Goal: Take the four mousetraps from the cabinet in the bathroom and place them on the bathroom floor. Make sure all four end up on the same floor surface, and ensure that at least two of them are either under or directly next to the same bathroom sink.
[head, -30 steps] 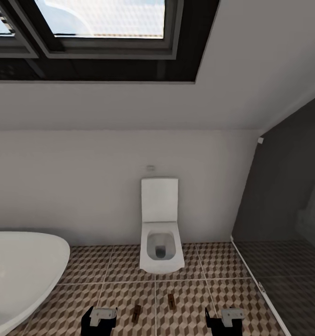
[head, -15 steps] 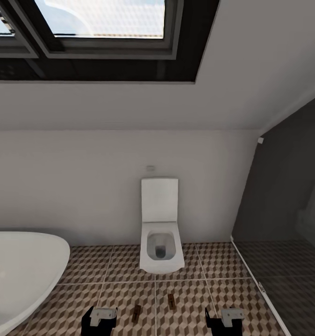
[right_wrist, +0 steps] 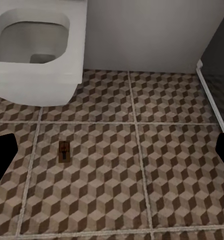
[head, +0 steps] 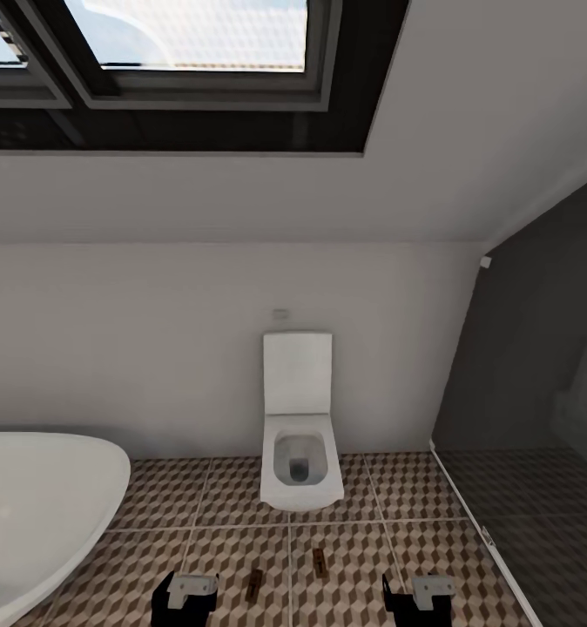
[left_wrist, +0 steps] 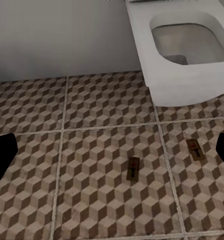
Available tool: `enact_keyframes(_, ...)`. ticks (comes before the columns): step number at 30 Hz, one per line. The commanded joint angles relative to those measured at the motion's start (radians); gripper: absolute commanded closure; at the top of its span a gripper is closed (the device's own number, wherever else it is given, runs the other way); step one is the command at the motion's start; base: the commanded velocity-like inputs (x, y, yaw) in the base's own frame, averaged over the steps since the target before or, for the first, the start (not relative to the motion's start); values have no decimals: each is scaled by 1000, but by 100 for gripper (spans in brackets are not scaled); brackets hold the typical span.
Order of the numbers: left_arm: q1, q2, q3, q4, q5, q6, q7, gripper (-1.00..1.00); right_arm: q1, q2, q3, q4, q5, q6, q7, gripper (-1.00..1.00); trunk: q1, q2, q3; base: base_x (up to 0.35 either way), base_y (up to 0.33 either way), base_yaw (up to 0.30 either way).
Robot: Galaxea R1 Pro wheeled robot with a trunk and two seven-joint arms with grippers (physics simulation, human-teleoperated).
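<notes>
Two mousetraps lie flat on the patterned bathroom floor (head: 224, 557) in front of the toilet: one (head: 254, 583) (left_wrist: 133, 167) to the left, the other (head: 320, 563) (left_wrist: 195, 149) (right_wrist: 64, 151) slightly farther and to the right. My left gripper (head: 186, 599) (left_wrist: 114, 150) hangs open above the tiles, near the left mousetrap, with nothing between its fingers (left_wrist: 2, 155). My right gripper (head: 420, 599) (right_wrist: 113, 152) is also open and empty, to the right of the second trap. The cabinet and the sink are out of view.
A white toilet (head: 300, 435) stands against the back wall straight ahead. A rounded white bathtub (head: 41, 505) takes up the left side. A dark glass shower partition (head: 520, 418) with a pale floor rail closes off the right. A skylight (head: 189, 52) is overhead.
</notes>
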Motion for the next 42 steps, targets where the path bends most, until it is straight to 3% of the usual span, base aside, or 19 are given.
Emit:
enact_keyframes(1, -2, -1, -9, 4, 7, -6, 3, -100, -1, 0, 8, 1, 1, -2, -9, -100, 1, -1, -1, 0, 0, 0)
enact_keyframes(7, -2, 2, -8, 5, 7, -6, 3, -100, -1, -7, 7, 1, 1, -4, -9, -100, 1, -1, -1, 0, 0, 0)
enact_keyframes(12, -2, 10, -8, 5, 7, -7, 3, -100, -1, -37, 7, 1, 0, -7, -6, -100, 1, -1, -1, 0, 0, 0)
enact_keyframes(27, 4, 91, -8, 6, 7, -13, -1, -100, -1, -103, 9, 6, -3, -9, 7, -100, 1, -1, -1, 0, 0, 0)
enact_keyframes(36, 22, 131, -8, 6, 7, -14, -3, -100, 18, -147, 10, 7, -3, -9, 70, -100, 1, -1, -1, 0, 0, 0)
enact_keyframes(42, 49, 152, -8, 6, 7, -16, -6, -100, 43, -163, 10, 7, -3, -10, 89, -100, 1, -1, -1, 0, 0, 0)
